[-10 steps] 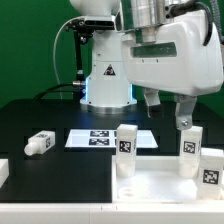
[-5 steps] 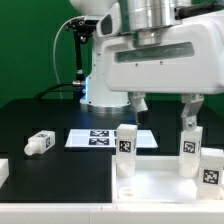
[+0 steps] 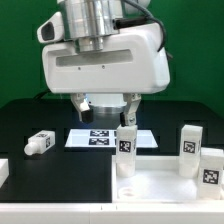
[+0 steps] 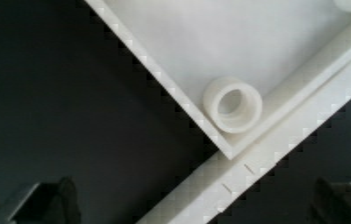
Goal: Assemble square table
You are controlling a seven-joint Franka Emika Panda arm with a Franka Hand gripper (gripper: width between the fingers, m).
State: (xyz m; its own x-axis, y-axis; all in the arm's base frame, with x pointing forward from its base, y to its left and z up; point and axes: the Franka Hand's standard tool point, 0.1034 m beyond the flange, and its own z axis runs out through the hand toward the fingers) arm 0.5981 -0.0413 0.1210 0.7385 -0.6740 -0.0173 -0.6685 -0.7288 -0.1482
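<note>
The square tabletop slab (image 3: 160, 186) lies flat at the front of the exterior view's right. Three white tagged legs stand on it: one (image 3: 125, 150) at its left corner and two on the right (image 3: 190, 150) (image 3: 211, 166). A fourth leg (image 3: 38, 143) lies on the black table at the left. My gripper (image 3: 105, 112) is open and empty, hovering in front of and higher than the left standing leg. In the wrist view the gripper (image 4: 193, 205) looks down on a corner of the slab (image 4: 278, 45) with its round hole (image 4: 236, 104). The dark fingertips (image 4: 39, 203) stand wide apart.
The marker board (image 3: 100, 138) lies on the black table behind the slab. A white L-shaped piece (image 3: 3, 172) shows at the exterior view's left edge, and a white bar (image 4: 243, 175) runs along the slab's corner in the wrist view. The robot base (image 3: 105, 80) stands behind.
The arm has swung to the exterior view's left, from above the two right-hand legs to in front of the left standing leg. The gripper stays open. The parts have not moved.
</note>
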